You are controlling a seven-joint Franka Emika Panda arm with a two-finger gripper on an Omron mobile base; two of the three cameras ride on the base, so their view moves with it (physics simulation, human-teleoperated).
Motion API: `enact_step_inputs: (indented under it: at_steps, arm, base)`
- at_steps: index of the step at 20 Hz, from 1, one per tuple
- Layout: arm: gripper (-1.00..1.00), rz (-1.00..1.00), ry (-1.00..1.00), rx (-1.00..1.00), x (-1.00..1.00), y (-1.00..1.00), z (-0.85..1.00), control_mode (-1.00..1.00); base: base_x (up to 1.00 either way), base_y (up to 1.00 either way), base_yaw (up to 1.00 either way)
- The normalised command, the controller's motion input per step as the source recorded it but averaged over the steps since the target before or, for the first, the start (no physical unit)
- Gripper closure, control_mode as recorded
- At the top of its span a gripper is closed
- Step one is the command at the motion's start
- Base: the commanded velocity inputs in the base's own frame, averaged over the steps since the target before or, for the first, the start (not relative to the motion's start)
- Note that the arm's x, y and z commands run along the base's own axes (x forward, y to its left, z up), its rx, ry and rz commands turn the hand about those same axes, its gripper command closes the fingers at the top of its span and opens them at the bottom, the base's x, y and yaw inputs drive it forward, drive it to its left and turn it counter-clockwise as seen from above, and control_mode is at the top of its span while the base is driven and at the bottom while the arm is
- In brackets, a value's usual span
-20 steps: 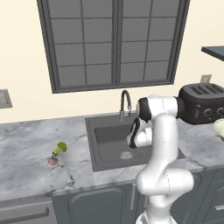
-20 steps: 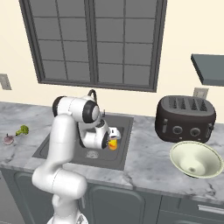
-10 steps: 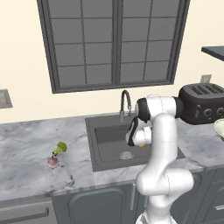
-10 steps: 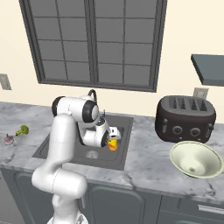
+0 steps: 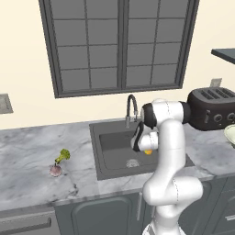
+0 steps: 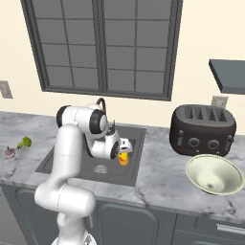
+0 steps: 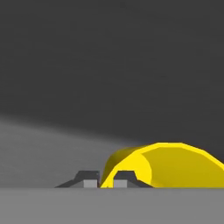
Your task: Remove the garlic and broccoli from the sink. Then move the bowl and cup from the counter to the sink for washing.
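**Right base view: yellow cup held over the sink**

One small bright yellow tapered cup (image 6: 123, 158) with a red-orange patch hangs inside the dark grey rectangular sink (image 6: 135, 168), upright or nearly so, its long axis roughly vertical. The two-finger gripper (image 6: 122, 152) has its fingers pinched nearly closed on the cup's rim. One wide pale cream-green bowl (image 6: 214, 174) sits on the veined marble counter (image 6: 162, 184), right of the sink. One yellow-green broccoli floret (image 6: 24, 142) and one pinkish-white garlic bulb (image 6: 9, 152) lie on the counter, left.
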Motion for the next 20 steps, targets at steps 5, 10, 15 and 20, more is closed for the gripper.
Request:
enact_step_inputs:
  at_steps: [5,10,15,20]
  arm:
    - [1.00,0.00,0.06,0.00,0.12,-0.20,-0.15,-1.00]
    - [-1.00,0.00,0.03,0.00,0.07,-0.25,-0.15,-1.00]
    - [-1.00,0.00,0.04,0.00,0.00,-0.29,-0.15,-1.00]
    - [-1.00,0.00,0.02,0.00,0.00,-0.27,-0.11,-1.00]
  base:
    - [0.00,0.00,0.00]
    - [0.00,0.00,0.00]
    - [0.00,0.00,0.00]
    - [0.00,0.00,0.00]
